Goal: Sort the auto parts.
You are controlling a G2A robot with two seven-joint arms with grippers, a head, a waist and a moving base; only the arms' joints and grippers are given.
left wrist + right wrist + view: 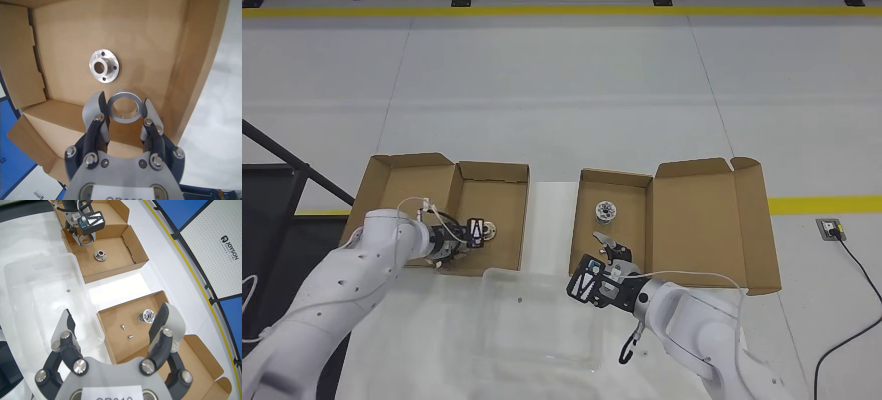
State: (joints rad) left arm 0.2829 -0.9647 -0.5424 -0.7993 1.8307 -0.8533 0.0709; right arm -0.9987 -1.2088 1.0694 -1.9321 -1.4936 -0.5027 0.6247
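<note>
Robot arms bend over a white bench [117,285] that carries two open cardboard boxes and a clear bin [45,279].

In the top view, the left arm comes up from the near left corner. Its wrist turns sideways and reaches across a folded-out flap into the left box [504,215]. The left claw [123,98] is clenched on a metal ring [123,94], with one pad pressed against each side of the rim. The ring faces the wrist camera, so its hole shows. It hangs above the box floor, close to the wall nearest the clear bin. A flanged hub [105,74] lies flat on the cardboard floor just beyond the ring, near it but not touching. It has a round bore and small bolt holes.

The right arm comes from the near right, with its forearm angled inward. The right claw [116,311] is released and spread wide, with nothing between its ribbed pads. It hovers over the line where the clear bin meets the right box [113,344]. One finger is above the bin and the other is above the box.

A toothed part [148,316] lies on the floor of the right box. Two small screws [123,326] lie apart from it, closer to the claw.
</note>
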